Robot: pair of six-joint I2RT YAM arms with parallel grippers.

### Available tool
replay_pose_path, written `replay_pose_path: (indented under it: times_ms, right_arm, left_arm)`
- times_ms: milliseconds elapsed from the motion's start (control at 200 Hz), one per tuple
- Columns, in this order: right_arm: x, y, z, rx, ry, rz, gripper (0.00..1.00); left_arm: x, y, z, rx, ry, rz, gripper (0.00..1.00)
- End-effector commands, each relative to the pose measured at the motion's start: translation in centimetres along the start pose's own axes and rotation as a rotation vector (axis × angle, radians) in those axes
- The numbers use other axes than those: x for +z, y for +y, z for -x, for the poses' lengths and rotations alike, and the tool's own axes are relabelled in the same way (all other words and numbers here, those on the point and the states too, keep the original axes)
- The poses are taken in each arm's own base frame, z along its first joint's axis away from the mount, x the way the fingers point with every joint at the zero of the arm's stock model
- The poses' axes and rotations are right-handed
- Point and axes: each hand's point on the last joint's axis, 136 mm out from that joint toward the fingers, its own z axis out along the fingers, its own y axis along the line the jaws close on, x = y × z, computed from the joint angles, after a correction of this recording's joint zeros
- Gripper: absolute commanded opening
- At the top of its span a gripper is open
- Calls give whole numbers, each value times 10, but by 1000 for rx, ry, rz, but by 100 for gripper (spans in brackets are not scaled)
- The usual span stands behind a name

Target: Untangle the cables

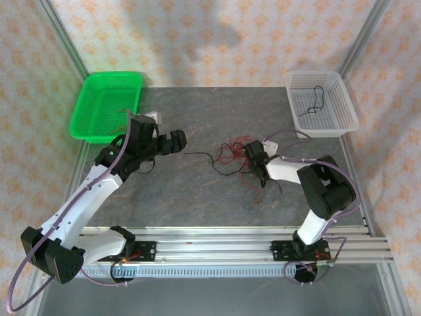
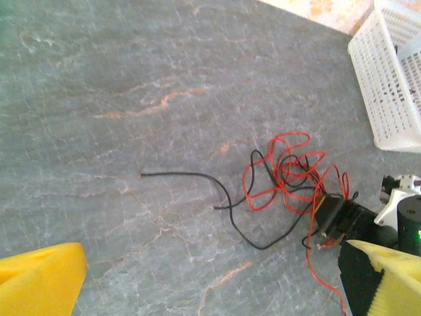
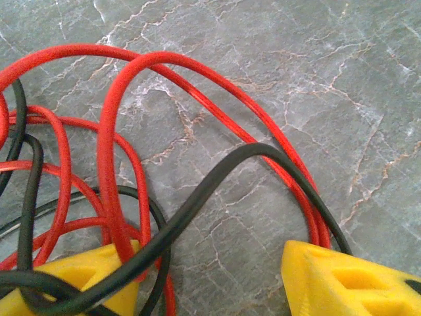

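The cables (image 1: 230,155) lie as a loose knot of thin red and black wires in the middle of the table. One black end (image 2: 184,175) trails out to the left. My right gripper (image 1: 253,153) is down on the right side of the knot. Up close, its yellow fingers (image 3: 329,276) stand apart, and a black cable (image 3: 217,174) and red loops (image 3: 197,79) run across the left finger and through the gap. My left gripper (image 1: 177,139) hovers left of the knot, wide open (image 2: 210,283) with bare table between its fingers.
A green basket (image 1: 105,105) stands at the back left. A white basket (image 1: 321,102) at the back right holds a thin black wire (image 1: 318,99). Aluminium rails (image 1: 223,240) run along the near edge. The frame's posts stand at the table's corners.
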Motion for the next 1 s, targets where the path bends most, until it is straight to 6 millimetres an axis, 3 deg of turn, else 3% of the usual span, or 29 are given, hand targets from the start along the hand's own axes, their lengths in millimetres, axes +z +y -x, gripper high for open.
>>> replay_pose_path:
  times_ms: [0, 130, 310, 481, 576, 741, 996]
  right_arm:
    - [7, -19, -19, -42, 90, -45, 58]
    - [-13, 4, -9, -4, 99, 90, 61]
    - [-65, 26, 23, 54, 53, 276, 65]
    - [-115, 28, 51, 106, -17, 388, 65]
    - [-134, 26, 62, 127, -47, 422, 64]
    - [-152, 22, 68, 141, -70, 456, 59]
    - [-157, 21, 66, 142, -66, 470, 51]
  left_arm:
    - [-7, 10, 10, 14, -29, 63, 99]
    - [8, 6, -4, 9, 22, 22, 99]
    - [38, -3, -36, -8, 110, -41, 95]
    - [69, -35, -67, 47, 187, -81, 90]
    - [89, -52, -81, 62, 220, -111, 81]
    - [134, -60, -90, 68, 247, -109, 63]
    - [202, -74, -104, 122, 322, -123, 49]
